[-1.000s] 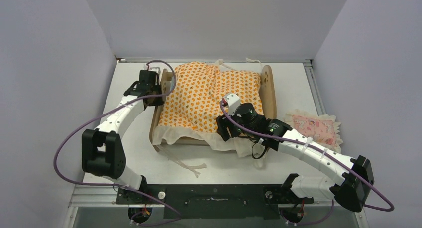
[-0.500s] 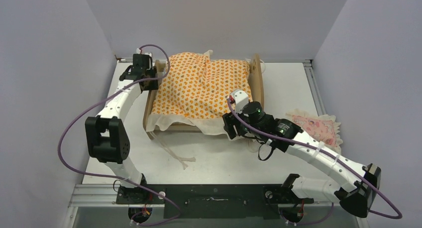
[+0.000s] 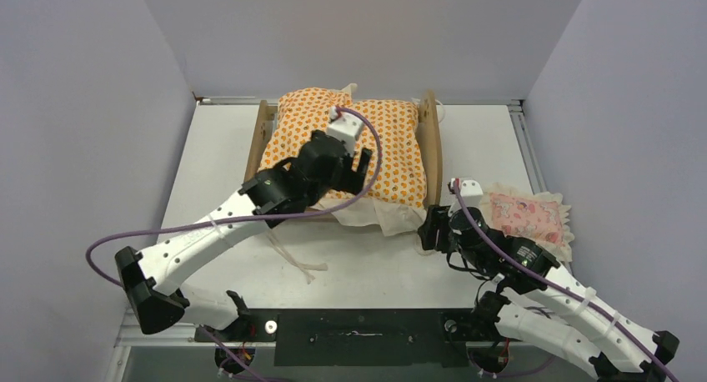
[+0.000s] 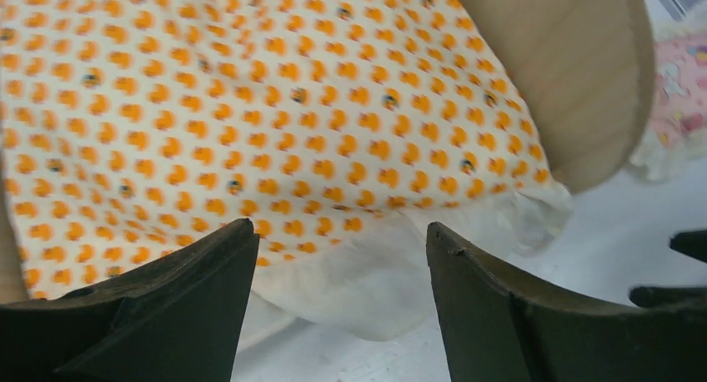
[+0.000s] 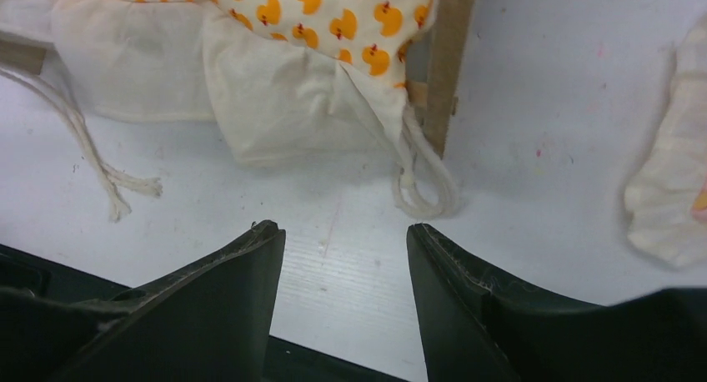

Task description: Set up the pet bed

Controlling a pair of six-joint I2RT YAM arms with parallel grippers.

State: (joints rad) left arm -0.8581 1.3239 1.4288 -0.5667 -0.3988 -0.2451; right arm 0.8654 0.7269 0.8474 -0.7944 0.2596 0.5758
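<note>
The left gripper [image 4: 333, 236] hovers wide and empty over the mattress [image 4: 250, 107], likely to press it into the pet bed [image 3: 432, 148] beneath. The right gripper [image 5: 343, 236], likewise wide and empty, faces the bed's corner just ahead.

I see the mattress [image 3: 392, 148] lying in the pet bed [image 3: 433, 144], far back at the middle of the table [image 3: 208, 165]; the pillow [image 3: 523, 216] lies to its right.

Open table [image 3: 482, 144] between pet bed [image 3: 432, 140], pillow [image 3: 525, 215]

arms [image 3: 200, 236]: white links, black joints | cables [image 3: 379, 153]: purple | tools [image 4: 338, 232]: black
</note>
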